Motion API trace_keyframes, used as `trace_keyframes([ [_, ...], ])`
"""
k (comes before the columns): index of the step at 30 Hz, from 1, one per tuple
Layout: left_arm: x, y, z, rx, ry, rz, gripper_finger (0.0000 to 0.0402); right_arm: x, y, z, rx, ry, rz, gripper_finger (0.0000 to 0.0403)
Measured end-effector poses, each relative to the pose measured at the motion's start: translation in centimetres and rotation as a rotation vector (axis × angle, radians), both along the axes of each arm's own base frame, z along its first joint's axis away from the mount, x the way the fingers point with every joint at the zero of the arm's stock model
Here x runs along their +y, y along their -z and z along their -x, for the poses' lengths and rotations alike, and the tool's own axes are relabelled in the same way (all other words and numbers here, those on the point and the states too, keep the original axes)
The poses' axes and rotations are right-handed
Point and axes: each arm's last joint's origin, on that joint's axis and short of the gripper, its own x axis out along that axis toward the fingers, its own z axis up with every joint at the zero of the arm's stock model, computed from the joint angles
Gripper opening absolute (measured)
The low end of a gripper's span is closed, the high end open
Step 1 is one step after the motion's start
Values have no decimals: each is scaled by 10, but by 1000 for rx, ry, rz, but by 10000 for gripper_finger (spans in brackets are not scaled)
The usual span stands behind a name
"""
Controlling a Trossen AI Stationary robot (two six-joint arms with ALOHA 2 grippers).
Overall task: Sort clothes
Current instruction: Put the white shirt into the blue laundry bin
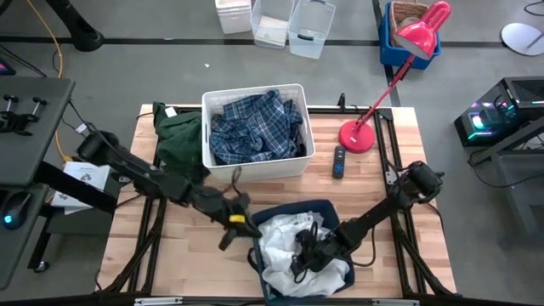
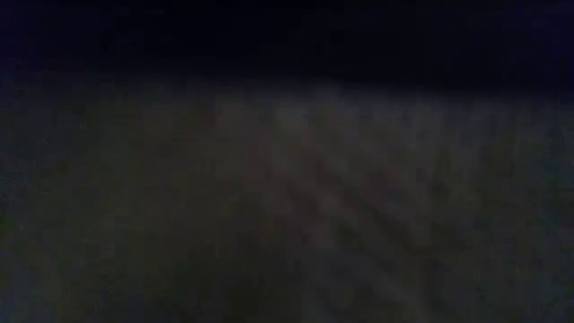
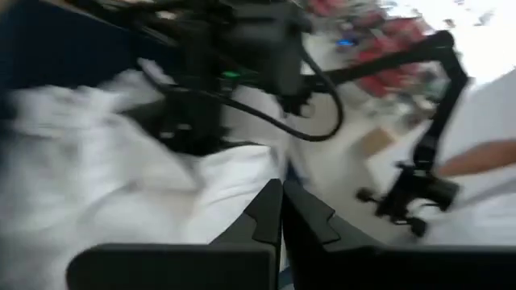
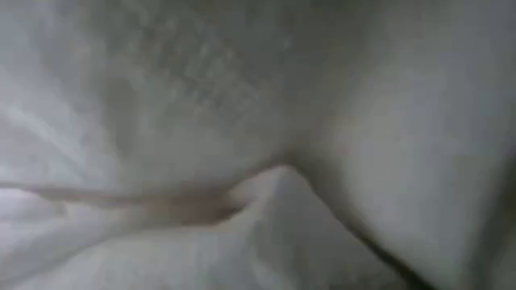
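White clothes lie piled in the navy fabric bin near the table's front edge. A blue-and-white plaid shirt fills the white plastic bin at the far middle. A dark green garment lies on the table to the left of that bin. My left gripper hangs shut with nothing in it by the navy bin's left rim. My right gripper is down among the white clothes; its fingers are hidden. My right gripper slants down from the table's right side into the white clothes in the navy bin. Its own body and the cloth hide the fingertips. Whether it holds cloth or only rests against it, I cannot tell.
A red desk lamp stands at the far right of the table, with a small dark remote beside the white bin. The low view is dark and shows nothing clearly. Bare wood shows at the table's near left.
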Motion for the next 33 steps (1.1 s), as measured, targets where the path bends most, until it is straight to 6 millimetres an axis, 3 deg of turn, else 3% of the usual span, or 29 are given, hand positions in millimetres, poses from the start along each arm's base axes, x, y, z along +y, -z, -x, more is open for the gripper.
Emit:
trace_keyframes([
  [4,22,-19,28,58,-146,-128,0,-7,-11,7,72,111,-5,0],
  [10,51,-47,71,51,-412,-234,0,-19,-31,42,276,276,113,0],
  [13,63,-58,85,25,-511,-248,0,-25,-42,55,296,290,163,0],
  [23,88,-82,110,-92,-600,-225,10,-43,-119,75,75,211,60,0],
  [33,95,-89,120,-134,-581,-250,39,-67,-185,90,-247,113,-15,0],
])
